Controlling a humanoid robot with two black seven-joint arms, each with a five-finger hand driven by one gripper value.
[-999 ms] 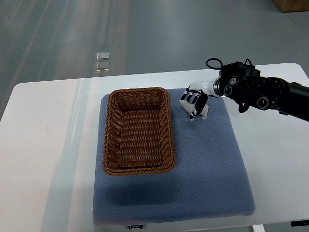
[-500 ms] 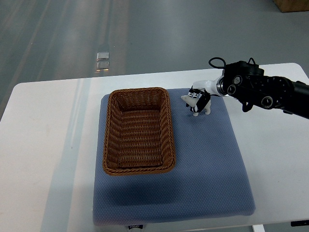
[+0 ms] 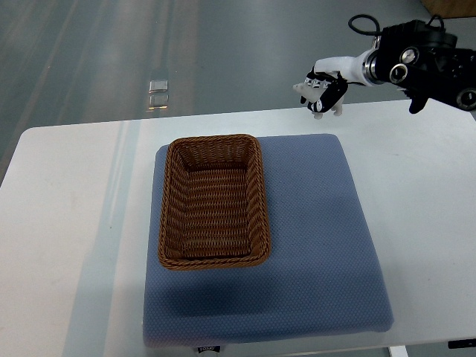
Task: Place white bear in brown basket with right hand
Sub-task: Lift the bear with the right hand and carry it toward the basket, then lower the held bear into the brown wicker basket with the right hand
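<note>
White bear (image 3: 306, 88) — in right hand (image 3: 323, 92), fingers clamped | raised, off brown basket (image 3: 213, 201)

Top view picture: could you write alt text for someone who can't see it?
A robot's right hand holds a small white bear in the air above the far part of a white table. On the table lies a blue mat with an empty brown basket on its left part.
</note>
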